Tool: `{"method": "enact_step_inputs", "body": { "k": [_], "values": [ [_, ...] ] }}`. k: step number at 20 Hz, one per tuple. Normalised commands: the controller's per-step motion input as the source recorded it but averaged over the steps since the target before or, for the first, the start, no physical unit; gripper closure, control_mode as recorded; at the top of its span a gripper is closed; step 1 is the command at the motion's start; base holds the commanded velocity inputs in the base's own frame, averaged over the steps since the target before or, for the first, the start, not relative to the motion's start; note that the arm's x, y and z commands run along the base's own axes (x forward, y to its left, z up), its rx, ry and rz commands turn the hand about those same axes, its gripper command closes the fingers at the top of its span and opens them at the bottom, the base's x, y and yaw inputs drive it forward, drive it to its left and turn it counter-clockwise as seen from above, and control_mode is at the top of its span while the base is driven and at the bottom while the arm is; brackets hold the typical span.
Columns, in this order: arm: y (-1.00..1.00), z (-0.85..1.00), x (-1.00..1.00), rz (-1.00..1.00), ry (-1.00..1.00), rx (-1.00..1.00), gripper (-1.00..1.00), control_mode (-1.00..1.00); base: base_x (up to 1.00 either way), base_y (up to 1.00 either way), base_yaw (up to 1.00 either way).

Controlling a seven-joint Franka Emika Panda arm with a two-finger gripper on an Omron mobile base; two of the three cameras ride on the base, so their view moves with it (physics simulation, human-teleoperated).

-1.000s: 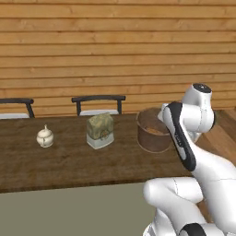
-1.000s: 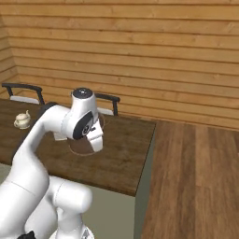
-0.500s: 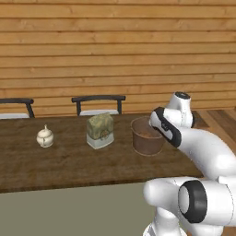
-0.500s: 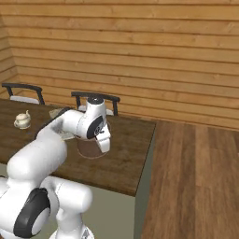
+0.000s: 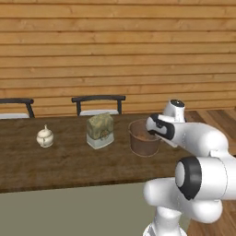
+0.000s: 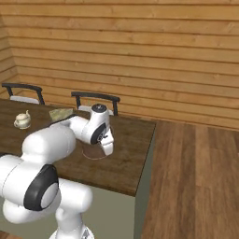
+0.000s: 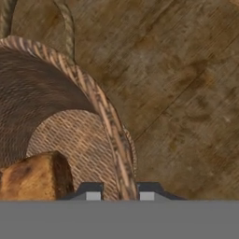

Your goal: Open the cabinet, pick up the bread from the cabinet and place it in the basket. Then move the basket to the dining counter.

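A small white teapot stands upright toward the left, with its round lid knob on top; in the right base view it sits at the far left edge. Well to its right stands a greenish-tan patterned block, taller than the teapot, resting on a pale base. Behind them, two dark chairs are pushed in: one chair shows a curved black backrest and a light seat directly behind the block, and a second chair stands further left, cut off by the frame edge. A wall of horizontal orange-brown planks fills the background. To the right lies a wood-plank floor.
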Motion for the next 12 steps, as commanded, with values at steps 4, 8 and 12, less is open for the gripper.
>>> {"method": "enact_step_inputs", "body": {
  "k": [4,8,12],
  "values": [
    [0.0,-0.03,0.07,0.0,0.03,0.0,-1.0,-1.0,0.0,0.0,0.0],
    [0.0,0.06,0.01,0.0,0.02,0.0,-1.0,-1.0,0.0,0.0,0.0],
    [0.0,0.72,-0.08,0.01,-0.01,0.0,-1.0,-1.0,0.0,0.0,0.0]
  ]
}}
